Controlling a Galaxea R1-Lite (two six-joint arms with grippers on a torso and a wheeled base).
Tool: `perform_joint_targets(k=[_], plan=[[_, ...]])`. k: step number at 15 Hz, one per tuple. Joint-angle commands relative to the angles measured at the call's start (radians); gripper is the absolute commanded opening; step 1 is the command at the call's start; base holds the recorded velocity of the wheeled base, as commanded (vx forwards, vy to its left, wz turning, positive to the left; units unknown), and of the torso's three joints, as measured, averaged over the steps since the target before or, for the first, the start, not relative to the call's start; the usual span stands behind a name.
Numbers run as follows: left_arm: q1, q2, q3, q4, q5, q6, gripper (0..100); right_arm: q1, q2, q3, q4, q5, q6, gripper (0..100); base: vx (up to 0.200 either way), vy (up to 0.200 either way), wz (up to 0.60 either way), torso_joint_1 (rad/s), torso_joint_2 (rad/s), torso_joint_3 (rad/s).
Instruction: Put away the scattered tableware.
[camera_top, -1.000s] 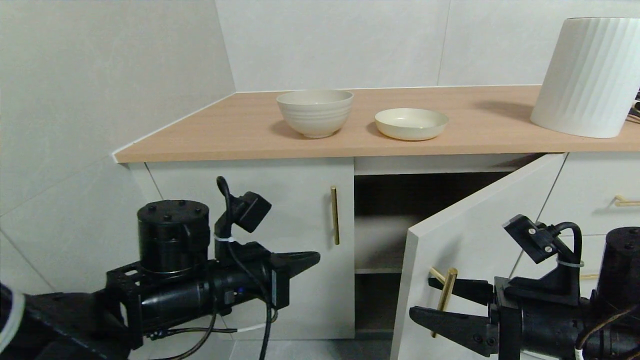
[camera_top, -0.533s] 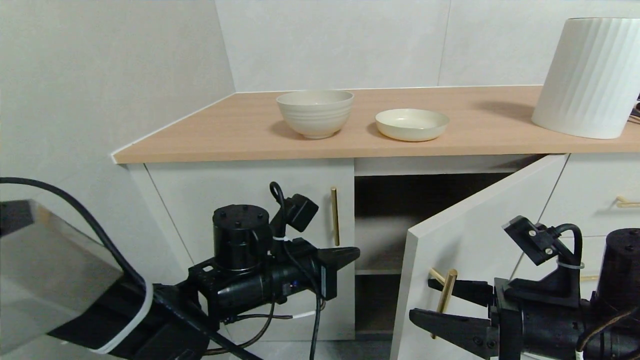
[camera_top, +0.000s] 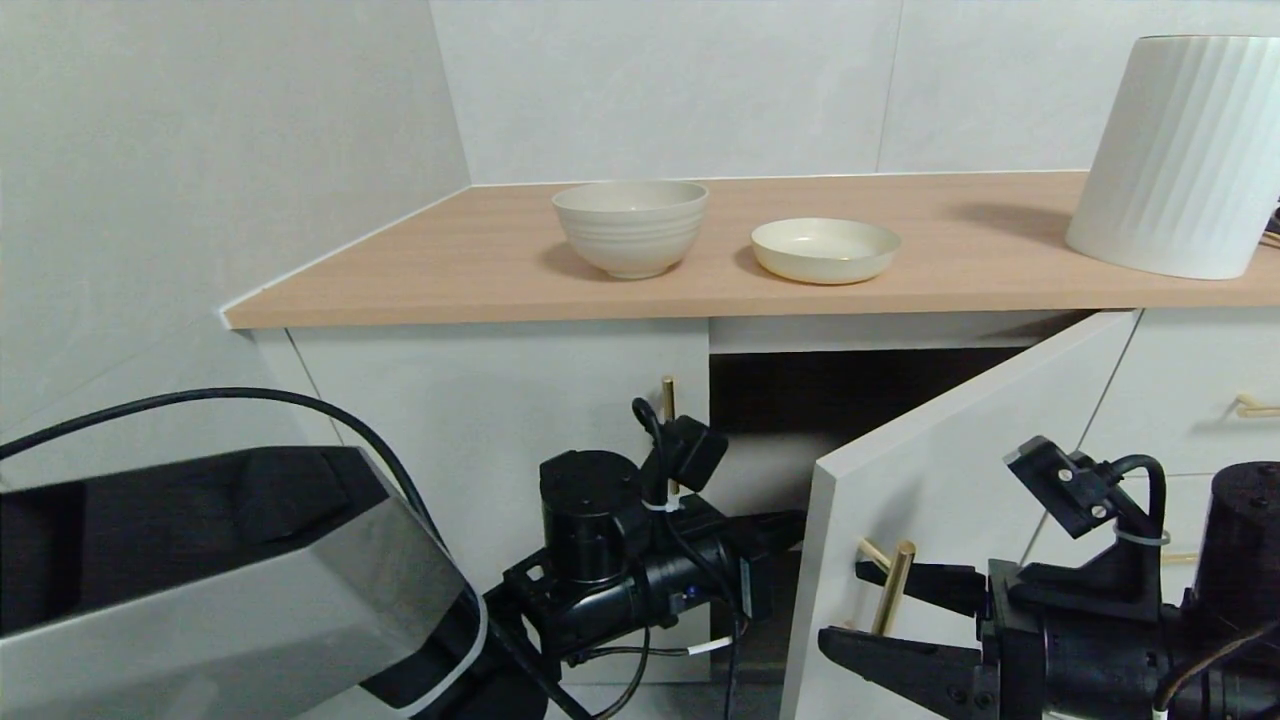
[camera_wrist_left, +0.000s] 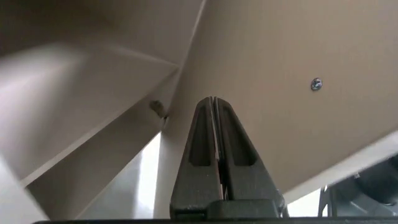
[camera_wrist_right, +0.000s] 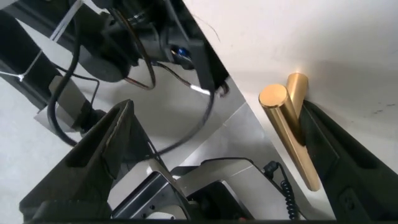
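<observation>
Bowl (camera_top: 630, 225) and dish (camera_top: 825, 249) sit at 12 o'clock. Your right gripper (camera_top: 843, 600), spread, brackets the handle (camera_top: 890, 590), apparently to swing the door (camera_top: 950, 440); left gripper (camera_wrist_left: 212, 109) is closed and empty.

The left arm (camera_top: 620, 590), lower centre, is black with a round screw-topped housing (camera_top: 590, 480), looped black cables (camera_top: 250, 392) and white zip ties (camera_top: 655, 506). The right pincer (camera_top: 850, 605), lower right, has tapered black fingers (camera_top: 900, 665) under a boxy camera (camera_top: 1060, 485).
</observation>
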Motion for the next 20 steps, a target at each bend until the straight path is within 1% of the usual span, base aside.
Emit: perform_joint_targets(k=[1,3,4,7,10,13,16,18,19,20], plan=[[-0.021,0.003,-0.015,-0.001,0.0,0.001,0,-0.001,0.009,0.013,0.001,-0.011,-0.004,100,0.0,0.0,0.0,0.0,0.0,0.0],[-0.032,-0.009,-0.009,-0.001,0.0,0.001,0,-0.006,-0.003,0.039,0.0,-0.064,-0.014,100,0.0,0.0,0.0,0.0,0.0,0.0],[-0.035,-0.007,-0.01,-0.001,0.0,0.001,0,-0.006,-0.013,0.056,0.0,-0.113,-0.024,100,0.0,0.0,0.0,0.0,0.0,0.0],[-0.04,-0.01,-0.006,-0.003,0.0,0.001,0,-0.006,-0.06,0.093,0.001,-0.208,-0.05,100,0.0,0.0,0.0,0.0,0.0,0.0],[-0.041,-0.018,-0.001,-0.004,0.0,0.001,0,-0.007,-0.161,0.151,0.012,-0.212,-0.05,100,0.0,0.0,0.0,0.0,0.0,0.0],[-0.047,-0.021,0.007,-0.004,0.0,0.001,0,-0.001,-0.204,0.209,0.021,-0.206,-0.052,100,0.0,0.0,0.0,0.0,0.0,0.0],[-0.057,-0.02,0.011,-0.001,0.0,0.001,0,-0.001,-0.217,0.217,0.021,-0.203,-0.052,100,0.0,0.0,0.0,0.0,0.0,0.0],[-0.057,-0.023,0.004,0.025,0.0,0.002,0,0.0,-0.217,0.223,0.021,-0.2,-0.054,100,0.0,0.0,0.0,0.0,0.0,0.0],[-0.058,-0.027,0.001,0.032,0.0,0.002,0,0.0,-0.218,0.225,0.021,-0.2,-0.054,100,-0.2,0.0,0.0,0.002,0.0,0.007],[-0.066,-0.033,-0.018,0.077,0.0,0.002,0,0.005,-0.224,0.228,0.021,-0.2,-0.054,100,-0.2,0.0,0.0,0.007,0.0,0.002]])
